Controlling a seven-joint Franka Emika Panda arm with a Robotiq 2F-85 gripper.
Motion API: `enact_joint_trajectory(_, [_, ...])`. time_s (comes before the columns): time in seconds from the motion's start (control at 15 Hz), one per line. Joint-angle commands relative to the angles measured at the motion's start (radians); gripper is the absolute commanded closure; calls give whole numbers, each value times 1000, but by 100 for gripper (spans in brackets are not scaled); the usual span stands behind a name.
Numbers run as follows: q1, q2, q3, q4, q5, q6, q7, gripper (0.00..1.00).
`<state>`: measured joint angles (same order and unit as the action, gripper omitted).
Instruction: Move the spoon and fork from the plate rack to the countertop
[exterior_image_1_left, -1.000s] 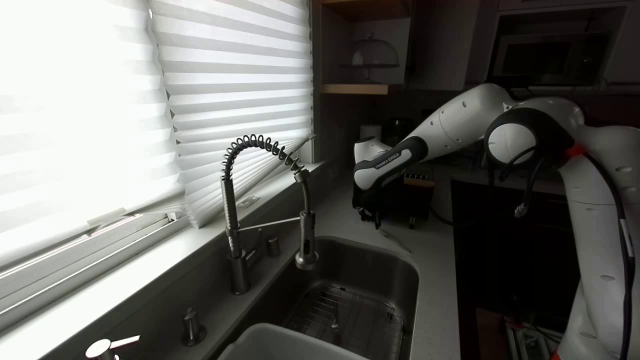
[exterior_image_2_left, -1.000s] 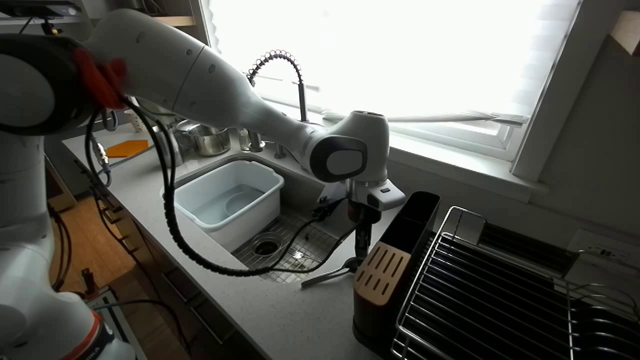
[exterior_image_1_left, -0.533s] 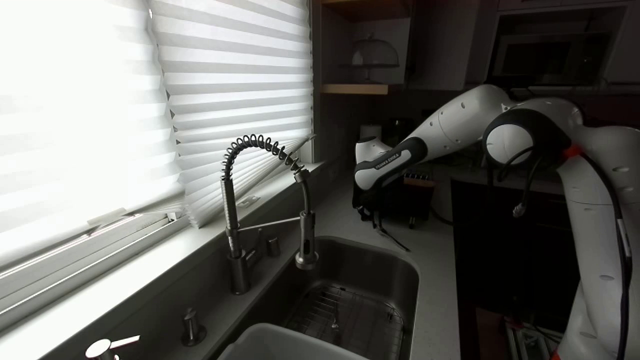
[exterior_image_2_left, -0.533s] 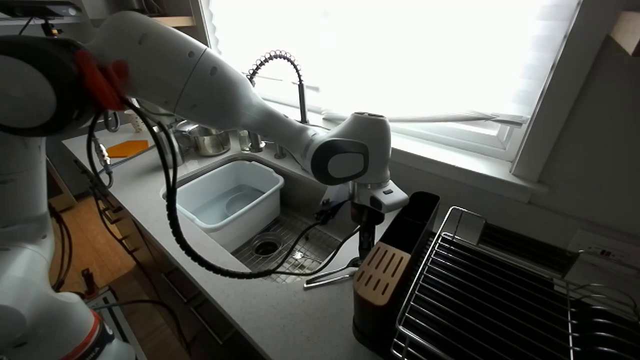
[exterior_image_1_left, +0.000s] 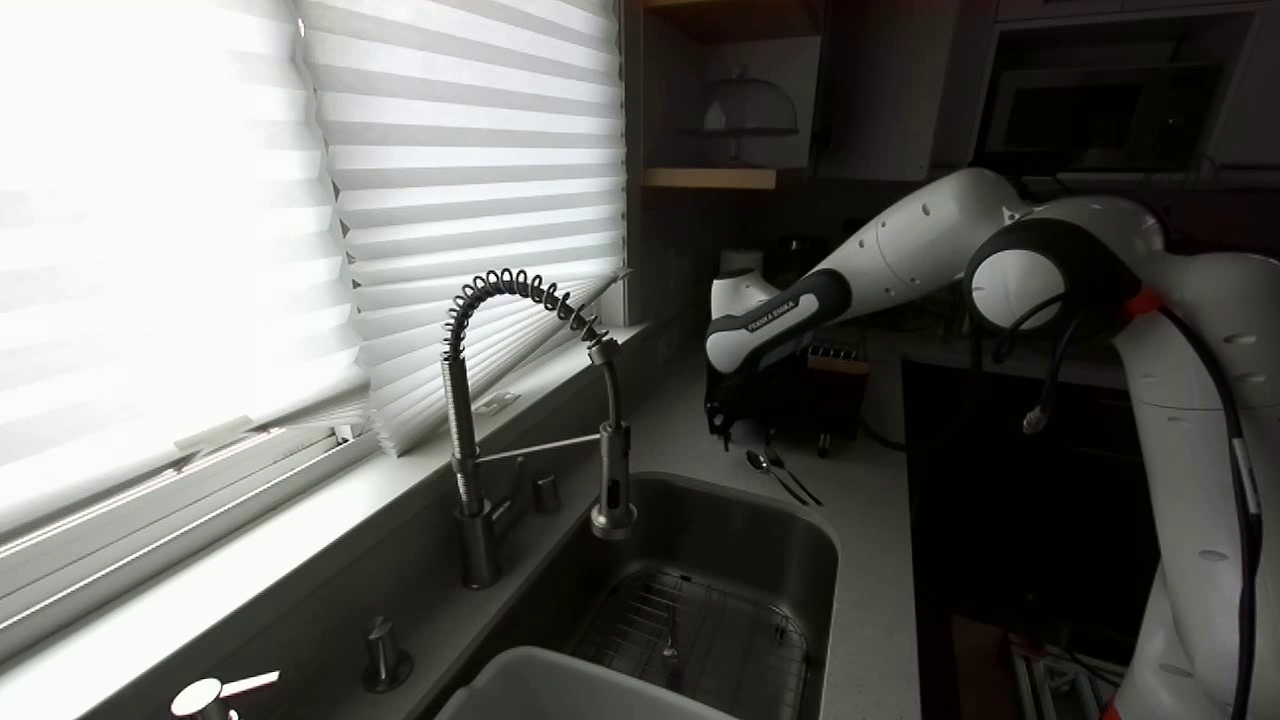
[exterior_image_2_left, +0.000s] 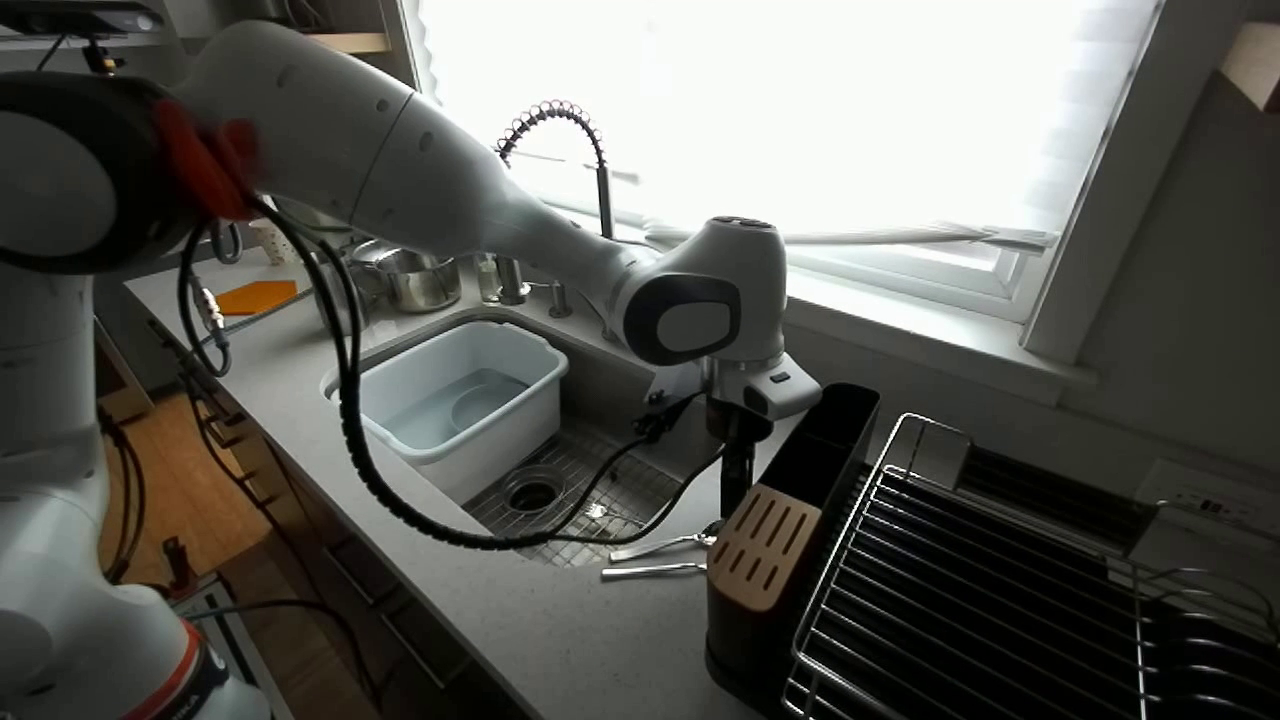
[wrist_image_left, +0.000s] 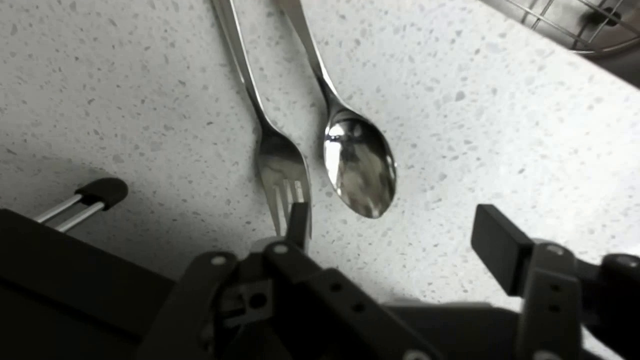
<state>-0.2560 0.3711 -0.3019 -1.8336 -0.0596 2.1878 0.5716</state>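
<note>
Tool (wrist_image_left: 399, 239): jaws spread wide, gripping nothing
Fork (wrist_image_left: 277, 149): on the tabletop (wrist_image_left: 145, 105), tines partly behind one jaw
Spoon (wrist_image_left: 357, 152): on the tabletop, beside the fork, a gap between

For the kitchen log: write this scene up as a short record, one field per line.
gripper: open, holding nothing
spoon: lying on the countertop
fork: beside the spoon, not touching it; tines partly hidden by the gripper in the wrist view
utensil holder: black, slotted wooden top, beside the plate rack
white tub: in the sink
task status: looks done, both utensils on the countertop
</note>
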Motion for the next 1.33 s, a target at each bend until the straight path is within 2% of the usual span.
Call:
enact_joint_trajectory(0.0, [9, -31, -1, 3, 24, 11, -36, 0])
enact_joint_trajectory(0.27, [38, -131, -4, -2, -6, -3, -20, 0])
enact_joint_trajectory(0.4, [49, -194, -8, 5, -31, -57, -7, 1])
enact_joint_trajectory(0.67, [46, -316, 0, 14, -96, -138, 10, 0])
enact_joint_trajectory(0.87, [30, -379, 12, 9, -120, -193, -36, 0])
enact_joint_trajectory(1.2, [17, -430, 22, 3, -224, -317, -22, 0])
enact_joint_trajectory(1.27, [15, -401, 21, 32, -179, -279, -29, 0])
